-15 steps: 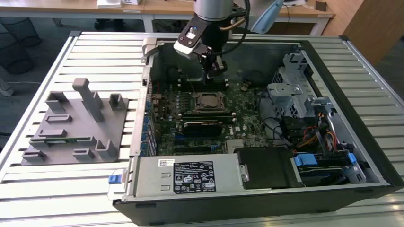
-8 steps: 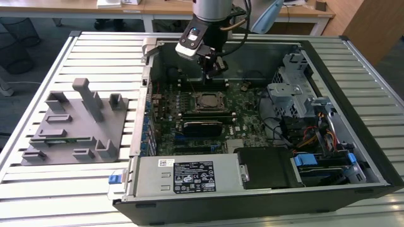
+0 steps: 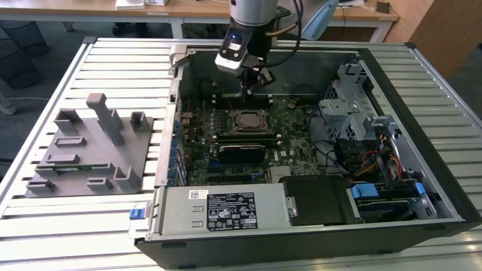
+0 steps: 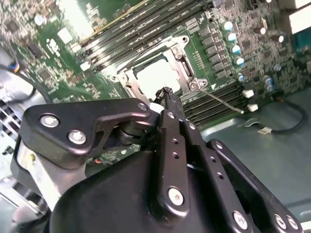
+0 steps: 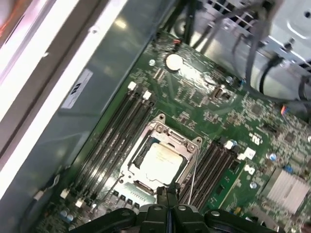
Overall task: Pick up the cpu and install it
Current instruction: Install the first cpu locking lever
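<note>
Fingers (image 5: pixel 166 206) pressed together, nothing between them, on my black gripper (image 4: pixel 166 94) hanging above the socket. Small flat square silvery cpu (image 5: pixel 162 162) sits inside the metal-framed motherboard socket (image 5: pixel 187 141), centre of the first wrist view; it's also in the second wrist view (image 4: pixel 156 76), just beyond the fingertips, apart from them. Green motherboard (image 3: pixel 297 121) lies in the open black computer case (image 3: pixel 421 84), middle of the exterior view.

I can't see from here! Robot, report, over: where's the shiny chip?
Gripper jaws shut, empty, above the board. Cpu seated in its socket. Nothing in the way.
</note>
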`<state>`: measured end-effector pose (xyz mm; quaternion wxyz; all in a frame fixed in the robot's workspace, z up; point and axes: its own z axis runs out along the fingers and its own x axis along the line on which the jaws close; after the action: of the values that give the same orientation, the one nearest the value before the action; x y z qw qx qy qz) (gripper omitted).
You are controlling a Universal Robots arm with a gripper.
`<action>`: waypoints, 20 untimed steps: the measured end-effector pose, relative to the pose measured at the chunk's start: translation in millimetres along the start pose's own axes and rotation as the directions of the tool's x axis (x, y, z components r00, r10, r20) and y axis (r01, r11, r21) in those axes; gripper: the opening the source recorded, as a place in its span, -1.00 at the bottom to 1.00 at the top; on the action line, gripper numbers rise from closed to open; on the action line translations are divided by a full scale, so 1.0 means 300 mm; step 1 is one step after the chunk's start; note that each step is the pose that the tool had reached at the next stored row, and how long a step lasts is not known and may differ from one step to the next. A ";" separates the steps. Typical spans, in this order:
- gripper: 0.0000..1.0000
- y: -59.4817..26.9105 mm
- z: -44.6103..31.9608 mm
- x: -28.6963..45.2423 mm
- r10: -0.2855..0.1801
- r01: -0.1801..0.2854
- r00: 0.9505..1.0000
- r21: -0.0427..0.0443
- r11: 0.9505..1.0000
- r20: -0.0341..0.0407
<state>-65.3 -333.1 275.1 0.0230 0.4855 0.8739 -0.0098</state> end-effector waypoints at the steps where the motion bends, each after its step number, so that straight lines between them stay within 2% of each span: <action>1: -0.79 0.000 0.000 0.000 -0.018 0.018 1.000 -0.001 1.000 0.000; 3: -0.79 0.000 0.001 0.000 -0.054 0.054 0.999 -0.003 0.999 0.000; 6: -0.79 0.000 0.002 0.000 -0.110 0.110 0.994 -0.005 0.994 0.000; 10: -0.79 0.000 0.003 0.000 -0.181 0.181 0.984 -0.009 0.983 0.000; 11: -0.79 0.000 0.004 0.000 -0.249 0.249 0.969 -0.012 0.968 0.000; 15: -0.79 0.000 0.004 0.000 -0.320 0.320 0.948 -0.016 0.947 0.001; 20: -0.79 0.000 0.005 0.000 -0.403 0.402 0.915 -0.020 0.915 0.002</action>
<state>-65.3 -333.1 273.6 0.0245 0.2952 0.9551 -0.0049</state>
